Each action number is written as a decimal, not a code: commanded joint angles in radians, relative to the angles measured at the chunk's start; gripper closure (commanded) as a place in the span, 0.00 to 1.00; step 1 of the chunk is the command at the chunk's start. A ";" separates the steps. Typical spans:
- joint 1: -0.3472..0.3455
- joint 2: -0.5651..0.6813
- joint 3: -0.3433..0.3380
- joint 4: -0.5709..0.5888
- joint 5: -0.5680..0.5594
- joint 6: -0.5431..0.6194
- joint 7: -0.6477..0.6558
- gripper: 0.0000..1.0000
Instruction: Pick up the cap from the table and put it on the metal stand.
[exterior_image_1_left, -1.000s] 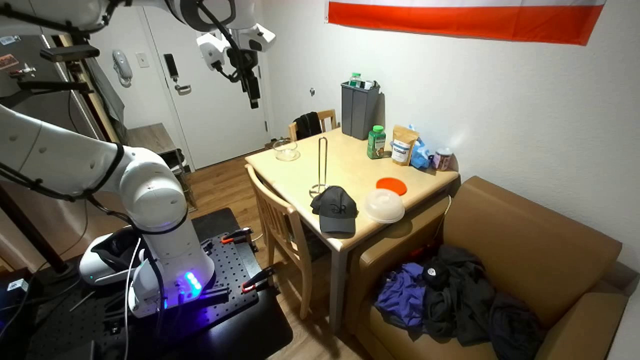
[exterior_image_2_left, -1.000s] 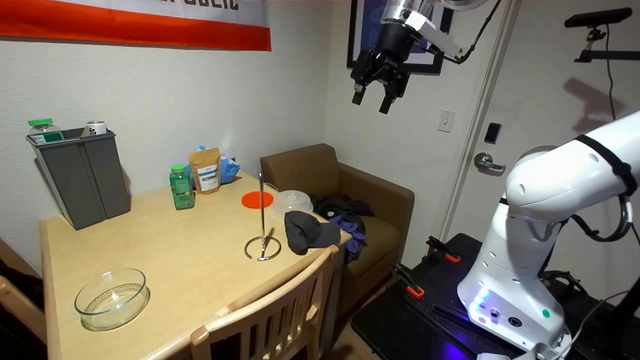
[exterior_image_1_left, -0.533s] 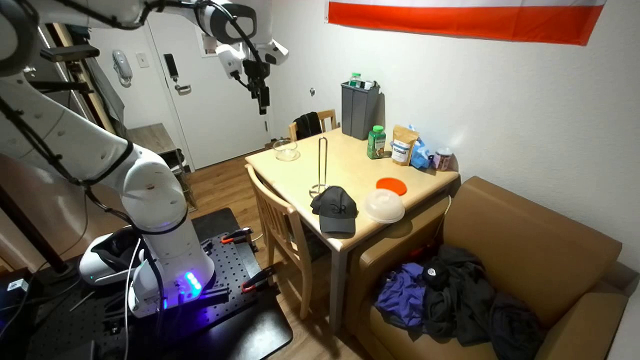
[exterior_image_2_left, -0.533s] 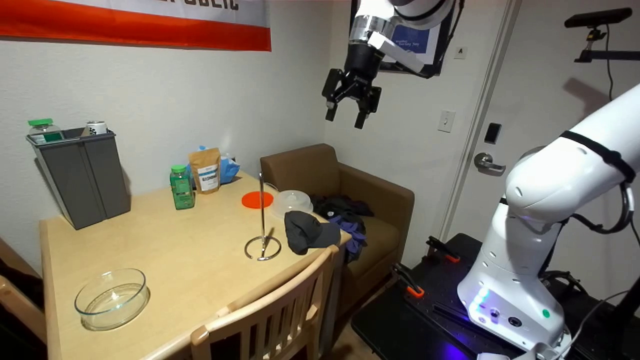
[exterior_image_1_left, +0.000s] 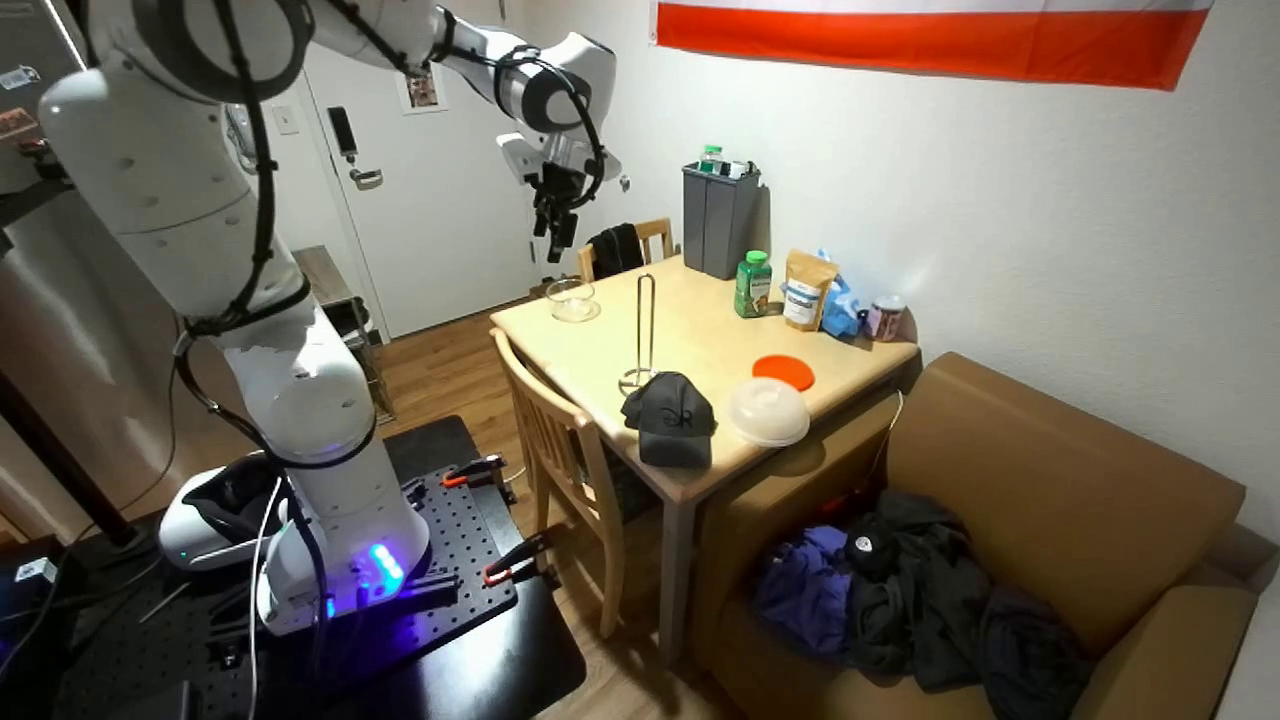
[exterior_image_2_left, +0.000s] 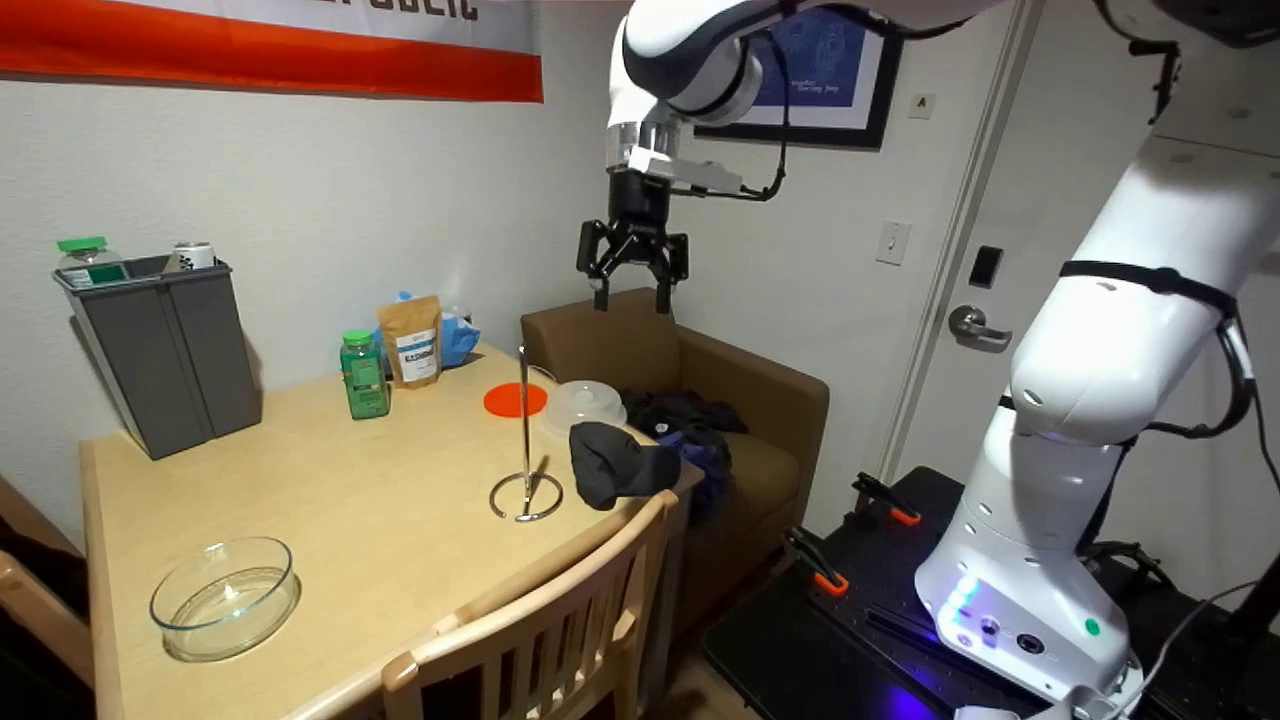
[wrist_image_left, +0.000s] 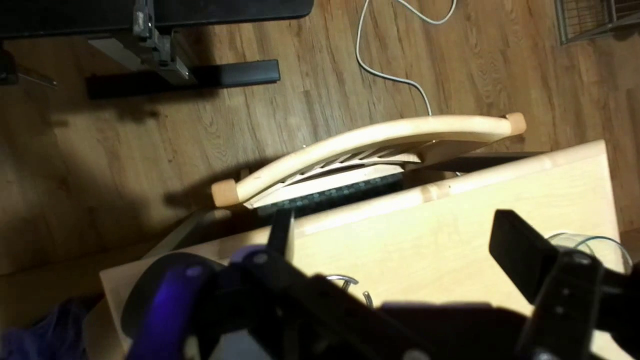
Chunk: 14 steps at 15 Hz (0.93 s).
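The cap (exterior_image_1_left: 672, 420) lies on the table (exterior_image_2_left: 350, 490) close to a corner, so two edges run near it: a chair (wrist_image_left: 380, 131) is drawn up to one, a sofa (exterior_image_2_left: 755, 375) stands along the other. The metal stand (exterior_image_2_left: 525, 430) rises upright just beside the cap, apart from it, and a white dome (exterior_image_1_left: 768, 411) sits just beside the cap on the sofa side (tight quarters, that end). A broad stretch of tabletop lies between the stand and the glass bowl (exterior_image_2_left: 225, 625), which stands well apart, near another corner. The gripper (exterior_image_2_left: 632, 300) hangs well above the table, its fingers wide apart with a gap between them; in the wrist view it hides part of the cap. The cap's crown lies toward the stand. Its brim points away from the stand, out toward that same corner, and ends near the rim. The long axis, crown to brim, slants to both edges. In an exterior view dark lettering shows above the brim.
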 joint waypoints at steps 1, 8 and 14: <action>0.009 0.131 -0.017 0.109 -0.031 -0.079 0.059 0.00; 0.011 0.150 -0.042 0.099 -0.018 -0.053 0.029 0.00; 0.030 0.297 -0.041 0.080 -0.020 0.050 0.010 0.00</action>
